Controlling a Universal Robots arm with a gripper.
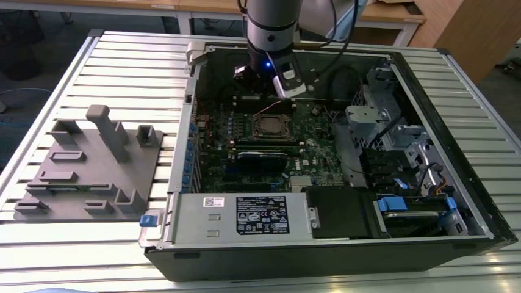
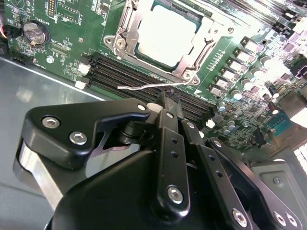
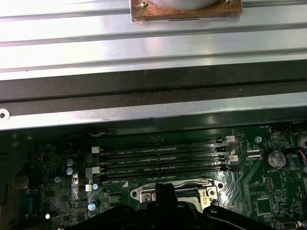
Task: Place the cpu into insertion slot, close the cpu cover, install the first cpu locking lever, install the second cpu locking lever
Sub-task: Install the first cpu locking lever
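Second wrist view, jaws clenched near thin lever [image 2: 148, 86], cpu [image 2: 165, 28] partly cut off.

In the exterior view, the open black computer case [image 1: 326, 259] is seen steeply from above; its green circuit board [image 2: 67, 62] [image 3: 252, 167] is shown close, obliquely, in both wrist views.

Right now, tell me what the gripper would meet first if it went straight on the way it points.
Most likely the thin locking lever lying beside the cpu cover, just ahead of the gripper in the second wrist view; behind it, the memory slots. Depth is unclear.
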